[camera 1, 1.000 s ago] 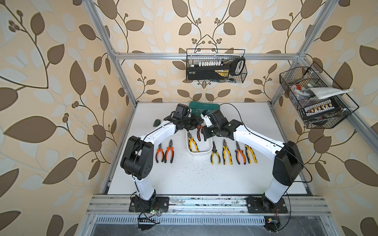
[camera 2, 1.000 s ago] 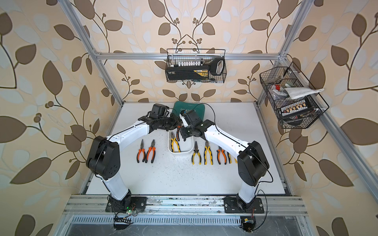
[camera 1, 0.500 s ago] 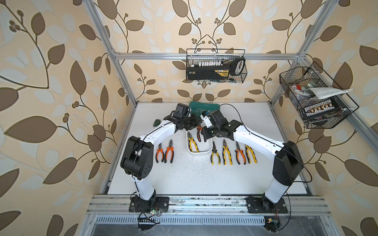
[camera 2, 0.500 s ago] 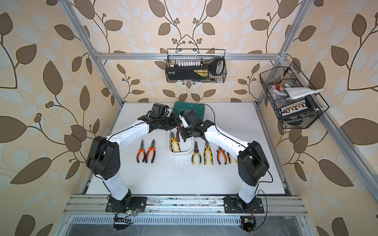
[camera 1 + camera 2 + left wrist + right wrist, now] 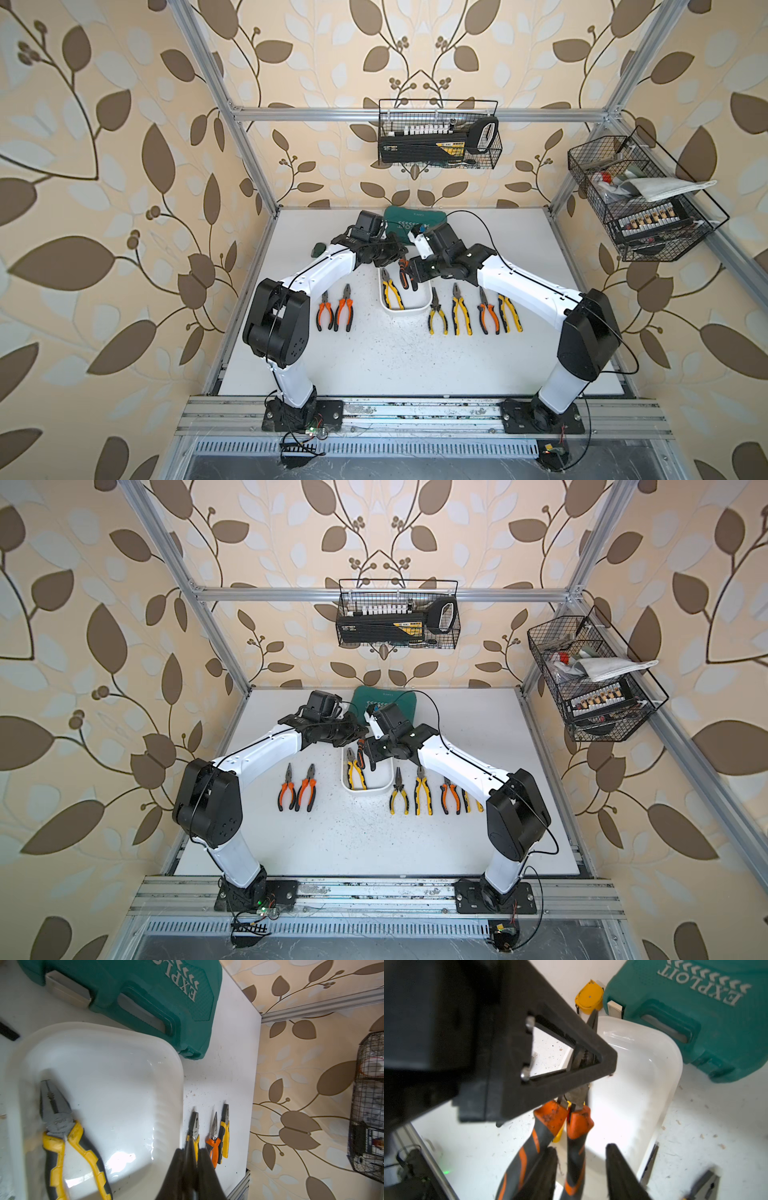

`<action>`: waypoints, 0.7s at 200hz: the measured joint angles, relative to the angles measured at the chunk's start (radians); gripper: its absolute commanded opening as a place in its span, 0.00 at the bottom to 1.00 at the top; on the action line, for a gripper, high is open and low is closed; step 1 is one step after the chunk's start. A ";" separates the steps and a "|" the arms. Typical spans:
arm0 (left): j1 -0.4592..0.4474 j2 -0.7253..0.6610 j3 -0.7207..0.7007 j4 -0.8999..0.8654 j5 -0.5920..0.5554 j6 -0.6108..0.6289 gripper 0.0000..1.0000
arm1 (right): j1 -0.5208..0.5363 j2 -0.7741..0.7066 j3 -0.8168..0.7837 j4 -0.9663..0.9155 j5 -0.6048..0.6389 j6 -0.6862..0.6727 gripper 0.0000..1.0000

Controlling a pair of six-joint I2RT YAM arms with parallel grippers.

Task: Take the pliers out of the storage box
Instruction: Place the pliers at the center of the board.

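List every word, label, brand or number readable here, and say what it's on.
"EXPLOIT": on the teal case, right wrist view; the left wrist view cuts it to "EXPL".
Stamp on the joint of the yellow-handled pliers in the storage box: too blurred to read.
Yellow label on the black case up on the back wall: too small to read.

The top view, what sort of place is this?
Probably a robot lab cell styled as a home workshop: an aluminium frame surrounds the white table, a wire basket of tools hangs at the back, and pliers lie in rows.
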 measured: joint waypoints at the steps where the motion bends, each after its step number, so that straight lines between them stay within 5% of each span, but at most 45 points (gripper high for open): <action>1: 0.001 -0.001 0.000 -0.002 0.000 0.002 0.00 | 0.000 -0.001 -0.001 0.001 -0.001 -0.002 0.56; 68: 0.099 -0.200 -0.023 -0.240 0.005 0.184 0.00 | 0.001 -0.156 -0.071 0.037 -0.037 -0.019 0.93; 106: 0.214 -0.379 -0.151 -0.317 -0.015 0.264 0.00 | 0.002 -0.169 -0.122 0.061 -0.072 -0.045 0.98; 140: 0.229 -0.334 -0.231 -0.303 -0.023 0.294 0.00 | 0.010 -0.173 -0.143 0.067 -0.101 -0.053 0.98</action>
